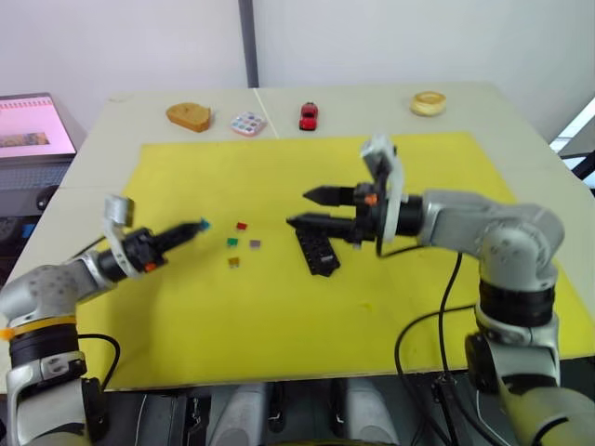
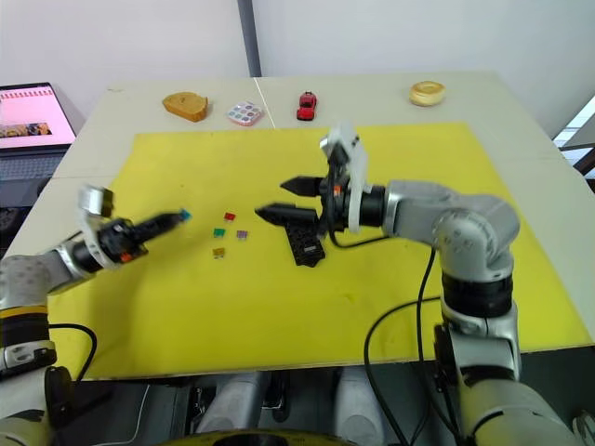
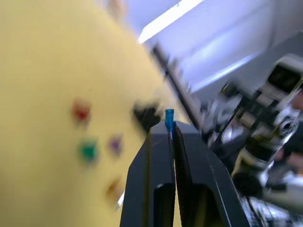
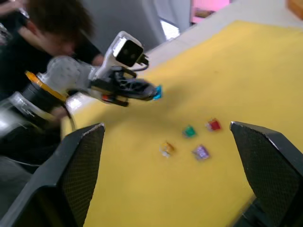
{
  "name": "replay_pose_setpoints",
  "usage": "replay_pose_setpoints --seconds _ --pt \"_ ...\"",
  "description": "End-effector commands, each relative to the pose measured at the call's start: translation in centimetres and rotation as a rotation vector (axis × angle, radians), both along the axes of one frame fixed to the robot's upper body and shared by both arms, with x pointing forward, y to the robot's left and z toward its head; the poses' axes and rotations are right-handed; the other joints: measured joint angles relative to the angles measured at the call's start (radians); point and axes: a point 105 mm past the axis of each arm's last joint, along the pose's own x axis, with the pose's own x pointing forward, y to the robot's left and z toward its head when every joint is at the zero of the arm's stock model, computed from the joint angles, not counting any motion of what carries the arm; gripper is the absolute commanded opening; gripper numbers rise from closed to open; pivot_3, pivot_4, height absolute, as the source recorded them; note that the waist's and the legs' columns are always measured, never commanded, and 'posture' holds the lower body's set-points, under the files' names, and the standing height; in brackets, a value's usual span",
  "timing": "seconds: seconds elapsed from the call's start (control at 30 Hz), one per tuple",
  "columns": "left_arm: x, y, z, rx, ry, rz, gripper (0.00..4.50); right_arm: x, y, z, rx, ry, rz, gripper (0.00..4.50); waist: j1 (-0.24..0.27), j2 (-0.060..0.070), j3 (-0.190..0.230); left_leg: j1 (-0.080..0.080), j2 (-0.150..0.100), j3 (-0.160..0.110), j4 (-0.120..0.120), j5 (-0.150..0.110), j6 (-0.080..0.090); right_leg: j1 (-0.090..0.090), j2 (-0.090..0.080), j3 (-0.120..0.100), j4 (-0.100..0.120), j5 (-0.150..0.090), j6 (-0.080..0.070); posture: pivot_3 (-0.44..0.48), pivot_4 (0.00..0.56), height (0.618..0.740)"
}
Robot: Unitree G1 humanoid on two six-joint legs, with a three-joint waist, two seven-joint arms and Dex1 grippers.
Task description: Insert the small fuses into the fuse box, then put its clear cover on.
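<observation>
Center frame, my right gripper (image 1: 311, 208) hangs spread wide right over the fuse box (image 1: 317, 249), blocking any approach from above. Left of it, four loose fuses (image 1: 242, 242) dot the mat (image 1: 279, 316), with my left gripper (image 1: 191, 229) just beside them. The mat's lower half lies bare.

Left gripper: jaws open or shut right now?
Shut. The left gripper has its jaws pressed together on the teal fuse, which pokes out at their tips, held above the yellow mat.
</observation>
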Motion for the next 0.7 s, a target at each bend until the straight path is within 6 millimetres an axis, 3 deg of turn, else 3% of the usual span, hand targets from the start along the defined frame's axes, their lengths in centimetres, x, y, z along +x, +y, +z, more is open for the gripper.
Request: replay_pose_setpoints --seconds 0.03,0.13,0.17,0.23,0.37,0.5,0.7 --pt "-0.7 -1.3 6.2 -0.141 -0.236 0.050 0.06 0.2 0.4 3.2 0.066 0.028 0.042 4.50 0.008 0.000 0.000 0.000 0.000 -0.001 0.001 0.000 0.000 0.001 0.000 0.000 0.000 0.000 0.000 0.000 0.150 0.740" --pt "-1.1 -3.1 8.9 -0.254 -0.335 0.066 0.06 1.3 1.5 5.4 0.088 0.047 0.020 4.50 0.015 -0.001 0.000 0.000 -0.001 0.000 0.002 0.000 0.000 0.002 0.000 0.000 -0.001 0.000 0.000 0.000 0.150 0.740" --pt "-1.2 -3.9 9.7 -0.294 -0.363 0.062 0.01 1.4 2.1 6.4 0.119 0.047 0.028 4.23 0.014 -0.001 0.000 0.000 -0.001 0.000 0.002 0.000 0.000 0.002 0.000 0.000 -0.001 0.000 0.000 0.000 0.150 0.740" --pt "-1.4 -4.9 11.2 -0.381 -0.399 0.069 0.00 1.4 2.8 8.2 0.186 0.041 0.055 3.62 0.016 -0.001 0.000 0.000 -0.001 0.000 0.002 0.000 0.000 0.002 0.000 0.000 0.000 0.000 0.000 0.000 0.150 0.740" --pt "-2.5 -6.9 13.0 -0.471 -0.438 0.032 0.00 0.5 3.9 10.8 0.272 0.031 0.114 1.67 0.013 -0.001 0.000 -0.001 -0.001 0.000 0.001 0.005 -0.008 0.006 0.001 0.000 0.001 0.000 0.000 0.000 0.150 0.740" --pt "-2.8 -7.9 13.4 -0.479 -0.440 0.008 0.00 0.6 4.4 11.1 0.266 0.028 0.096 1.67 0.012 -0.001 0.000 0.000 -0.001 0.000 0.001 0.005 -0.008 0.006 0.002 0.000 0.001 0.000 0.000 0.000 0.150 0.740" --pt "-2.3 -8.6 12.3 -0.383 -0.408 0.003 0.00 0.5 4.5 10.8 0.264 0.034 0.085 1.67 0.009 -0.001 0.000 0.000 -0.001 0.000 0.001 0.007 -0.005 0.006 0.005 0.001 0.001 0.000 0.000 0.000 0.150 0.740"
